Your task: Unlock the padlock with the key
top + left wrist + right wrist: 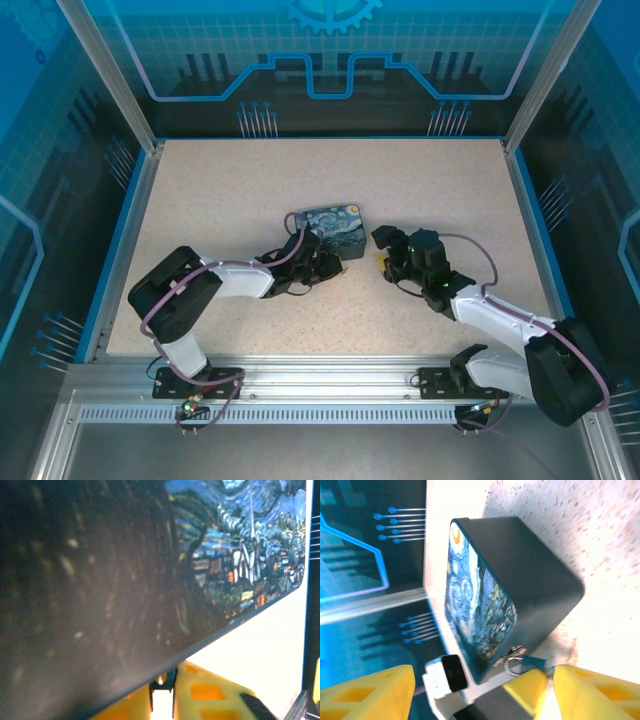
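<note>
1. Box, night-sky print: on table, just past centre toward 12 o'clock, printed lid up.
2. Padlock: small grey metal piece w/ ring, at box side by lid seam. In R wrist view it sits at 6 o'clock of box, between the two yellow fingers.
3. Key: too small to make out; poss. at the lock, cannot tell.
4. R gripper: at 3 o'clock of box, near but apart. Jaws wide apart, nothing in them.
5. L gripper: at box near edge, approx 6 o'clock. L wrist view shows narrow slit btw pads under box; gripping or not, cannot tell.
6. Step, est.: R lined up on lock side; unlocking not yet evident, shackle state unclear.
7. Next move calls for: locating key, a fine pinch on it, box kept steady by L, then small twist at keyhole.
</note>
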`<control>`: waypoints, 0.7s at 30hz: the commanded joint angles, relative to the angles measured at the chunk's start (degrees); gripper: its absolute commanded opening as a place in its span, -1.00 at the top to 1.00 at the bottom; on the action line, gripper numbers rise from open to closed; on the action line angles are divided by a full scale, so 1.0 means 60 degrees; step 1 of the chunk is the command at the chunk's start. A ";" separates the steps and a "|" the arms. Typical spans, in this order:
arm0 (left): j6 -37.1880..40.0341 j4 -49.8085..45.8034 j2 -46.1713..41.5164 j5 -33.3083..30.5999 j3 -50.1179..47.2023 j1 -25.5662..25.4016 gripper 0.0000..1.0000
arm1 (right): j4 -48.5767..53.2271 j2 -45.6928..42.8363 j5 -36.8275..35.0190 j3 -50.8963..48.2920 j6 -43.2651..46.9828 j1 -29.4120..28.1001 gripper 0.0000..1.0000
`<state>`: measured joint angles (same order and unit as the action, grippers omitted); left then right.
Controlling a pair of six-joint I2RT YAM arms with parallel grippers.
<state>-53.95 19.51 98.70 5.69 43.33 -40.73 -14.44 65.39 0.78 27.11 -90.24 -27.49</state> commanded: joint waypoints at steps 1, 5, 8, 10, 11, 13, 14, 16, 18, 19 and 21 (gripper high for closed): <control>0.0376 -0.0144 -0.0064 0.0279 -0.0068 -0.0010 0.37 | 0.2036 -0.0335 0.0430 0.0544 0.2214 0.0286 -0.47; 0.0460 -0.0359 -0.0365 0.0405 -0.0107 -0.0002 -0.01 | 0.2255 -0.0203 0.1213 0.0784 0.3373 0.0482 -0.47; 0.0540 -0.0642 -0.0736 0.0493 -0.0147 0.0047 -0.17 | 0.2345 -0.0059 0.1619 0.0986 0.4161 0.0479 -0.47; 0.0538 -0.0773 -0.1042 0.0543 -0.0214 0.0111 -0.25 | 0.2404 0.0057 0.1848 0.1124 0.4602 0.0488 -0.47; 0.0516 -0.0840 -0.1210 0.0560 -0.0265 0.0156 -0.29 | 0.2439 0.0120 0.2002 0.1216 0.4896 0.0479 -0.47; 0.0477 -0.0927 -0.1507 0.0589 -0.0347 0.0275 -0.36 | 0.2703 0.0280 0.2184 0.1467 0.5484 0.0451 -0.47; 0.0441 -0.0958 -0.1666 0.0616 -0.0393 0.0372 -0.39 | 0.2774 0.0369 0.2302 0.1598 0.5843 0.0416 -0.47; 0.0342 -0.0995 -0.1939 0.0668 -0.0482 0.0549 -0.45 | 0.3099 0.0579 0.2416 0.1878 0.6515 0.0330 -0.43; 0.0235 -0.1079 -0.2185 0.0747 -0.0512 0.0784 -0.51 | 0.3346 0.0789 0.2447 0.2130 0.7276 0.0219 -0.39; 0.0205 -0.1137 -0.2298 0.0778 -0.0520 0.0914 -0.54 | 0.3511 0.0901 0.2448 0.2242 0.7677 0.0167 -0.36; 0.0181 -0.1300 -0.2500 0.0807 -0.0457 0.1094 -0.58 | 0.3746 0.1101 0.2474 0.2415 0.8282 0.0088 -0.30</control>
<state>-52.53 14.31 85.93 8.95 41.08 -35.62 3.75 70.70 13.87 39.44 -49.98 -25.96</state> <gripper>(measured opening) 0.783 0.657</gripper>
